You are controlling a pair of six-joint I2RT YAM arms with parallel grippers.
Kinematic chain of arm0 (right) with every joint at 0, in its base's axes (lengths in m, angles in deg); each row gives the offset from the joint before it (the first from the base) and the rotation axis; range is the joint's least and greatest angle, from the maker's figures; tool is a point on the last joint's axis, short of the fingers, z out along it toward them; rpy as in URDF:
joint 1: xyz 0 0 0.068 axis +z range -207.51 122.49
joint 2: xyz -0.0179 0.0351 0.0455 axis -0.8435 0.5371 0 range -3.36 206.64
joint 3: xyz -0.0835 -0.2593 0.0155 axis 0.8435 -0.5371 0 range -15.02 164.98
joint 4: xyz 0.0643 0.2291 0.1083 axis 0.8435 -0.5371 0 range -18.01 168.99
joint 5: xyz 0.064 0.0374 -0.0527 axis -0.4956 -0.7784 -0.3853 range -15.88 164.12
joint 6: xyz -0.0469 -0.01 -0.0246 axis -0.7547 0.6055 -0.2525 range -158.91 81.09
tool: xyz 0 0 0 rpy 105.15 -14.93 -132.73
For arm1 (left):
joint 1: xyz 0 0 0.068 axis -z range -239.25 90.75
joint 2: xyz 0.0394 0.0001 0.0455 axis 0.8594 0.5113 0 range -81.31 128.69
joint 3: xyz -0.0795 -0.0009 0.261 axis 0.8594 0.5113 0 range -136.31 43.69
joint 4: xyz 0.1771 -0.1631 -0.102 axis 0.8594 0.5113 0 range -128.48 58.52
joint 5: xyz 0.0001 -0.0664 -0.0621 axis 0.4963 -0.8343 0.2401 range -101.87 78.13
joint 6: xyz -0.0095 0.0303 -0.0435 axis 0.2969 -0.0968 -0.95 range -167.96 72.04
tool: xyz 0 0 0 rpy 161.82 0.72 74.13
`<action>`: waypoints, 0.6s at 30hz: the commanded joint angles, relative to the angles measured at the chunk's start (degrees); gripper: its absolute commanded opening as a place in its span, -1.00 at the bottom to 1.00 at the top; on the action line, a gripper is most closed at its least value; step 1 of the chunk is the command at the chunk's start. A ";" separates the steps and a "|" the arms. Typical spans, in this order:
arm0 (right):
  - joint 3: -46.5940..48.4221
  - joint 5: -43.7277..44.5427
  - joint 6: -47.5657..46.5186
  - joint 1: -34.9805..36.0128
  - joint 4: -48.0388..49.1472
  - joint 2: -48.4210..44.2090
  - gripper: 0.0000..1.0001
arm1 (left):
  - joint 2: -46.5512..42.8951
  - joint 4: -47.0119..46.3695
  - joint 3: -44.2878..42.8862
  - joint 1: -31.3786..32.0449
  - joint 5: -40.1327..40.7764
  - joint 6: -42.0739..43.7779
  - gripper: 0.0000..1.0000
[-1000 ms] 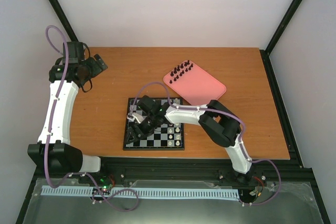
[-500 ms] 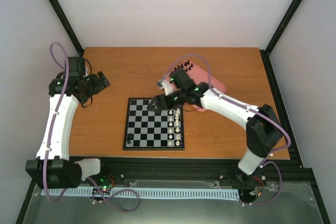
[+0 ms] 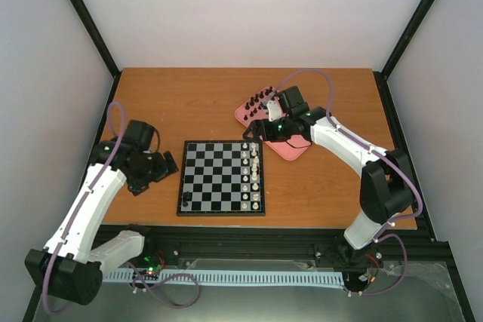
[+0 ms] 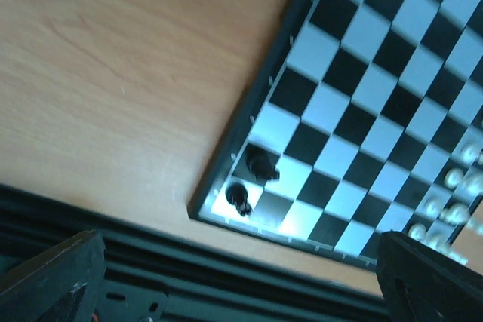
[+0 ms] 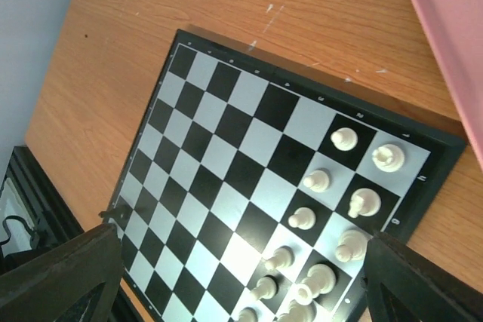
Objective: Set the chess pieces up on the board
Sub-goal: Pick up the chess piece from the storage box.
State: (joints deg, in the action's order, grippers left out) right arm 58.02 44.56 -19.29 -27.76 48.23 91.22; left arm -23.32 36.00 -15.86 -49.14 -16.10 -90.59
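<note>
Tabletop (image 3: 189, 103): board (image 3: 219, 179) right of left tool (image 3: 167, 164)

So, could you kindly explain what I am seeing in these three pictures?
Two robot arms are bolted at the near edge of a table. One picture looks down from above; the other two come from a camera on each wrist. Each arm ends in a two-finger pincer: the left pincer hovers beside the board, the right pincer by a pink tray. Both are open and empty. White pieces stand along the board's right side, two black pieces in its near left corner; more black pieces wait on the tray.
</note>
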 commanded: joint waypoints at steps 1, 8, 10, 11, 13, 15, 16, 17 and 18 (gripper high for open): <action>-1.58 -1.55 -1.78 -1.97 -0.23 0.92 1.00 | -1.84 0.93 3.31 8.82 -0.90 -8.71 0.99; -4.14 -2.45 -2.01 -3.68 0.45 -0.15 1.00 | -1.02 -13.66 10.61 20.79 0.82 -12.08 1.00; -4.73 -2.46 -2.08 -3.95 0.54 -0.96 1.00 | -1.05 -17.31 12.50 21.20 1.23 -11.20 1.00; -4.89 -2.47 -2.11 -4.07 0.50 -1.24 1.00 | -0.98 -18.78 13.27 21.37 1.66 -10.51 0.99; -5.16 -2.46 -2.41 -4.33 0.16 -1.65 1.00 | -0.31 -20.52 14.82 21.53 2.31 -9.51 1.00; -5.21 -2.60 -2.59 -4.64 -0.13 -1.85 1.00 | 0.85 -21.95 15.96 21.96 2.62 -9.05 0.99; -5.23 -2.73 -2.63 -4.77 -0.16 -1.98 1.00 | 1.27 -22.96 16.74 22.23 2.68 -9.07 0.99; -5.30 -2.78 -2.65 -4.91 -0.15 -2.10 1.00 | 1.84 -23.72 17.20 22.38 2.71 -9.31 0.99; -5.34 -2.94 -2.65 -5.04 -0.17 -2.08 1.00 | 2.37 -24.19 17.54 22.48 2.69 -9.70 0.99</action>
State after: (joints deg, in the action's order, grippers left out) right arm 53.12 42.37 -20.97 -31.87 48.25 91.37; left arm -22.55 17.46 0.47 -27.87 -14.59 -100.12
